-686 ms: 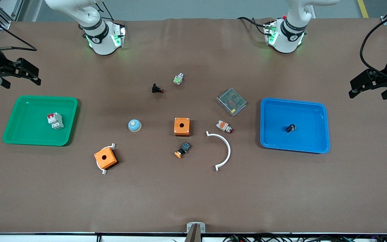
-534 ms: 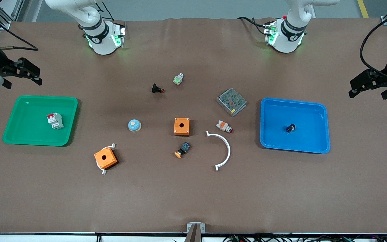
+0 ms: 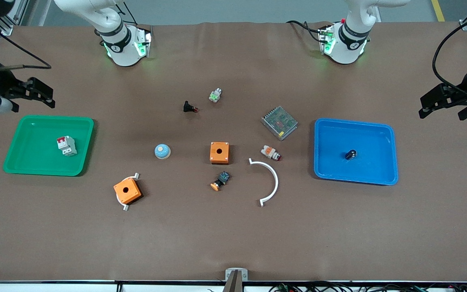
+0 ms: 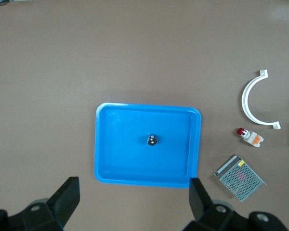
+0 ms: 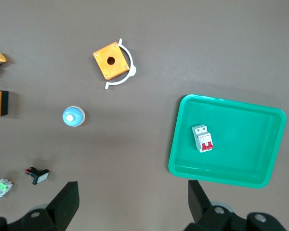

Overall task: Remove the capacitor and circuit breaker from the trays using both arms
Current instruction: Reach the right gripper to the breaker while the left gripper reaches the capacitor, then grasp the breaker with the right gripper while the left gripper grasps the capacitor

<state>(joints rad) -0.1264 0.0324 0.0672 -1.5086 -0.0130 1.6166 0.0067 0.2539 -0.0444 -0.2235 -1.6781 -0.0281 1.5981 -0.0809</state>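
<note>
The brown paper-covered worktop carries two shallow plastic trays: a blue rectangular tray toward the left arm's end and a green rectangular tray toward the right arm's end. The left pincer hangs in the air over bare worktop at the left arm's end, just past the blue tray, its black fingers spread wide with nothing between them. The right pincer hangs over bare worktop by the green tray's corner, its fingers likewise spread and empty. Between the trays lie a white curved half-ring bracket, a silvery perforated metal box, an orange square box with a round hole, and a second orange box sitting on a white ring. The breaker, a small white-grey block with red levers at one end, lies inside the green tray, clear of its walls. The capacitor, a tiny black stubby cylinder with a pale end, rests near the middle of the blue tray.
</note>
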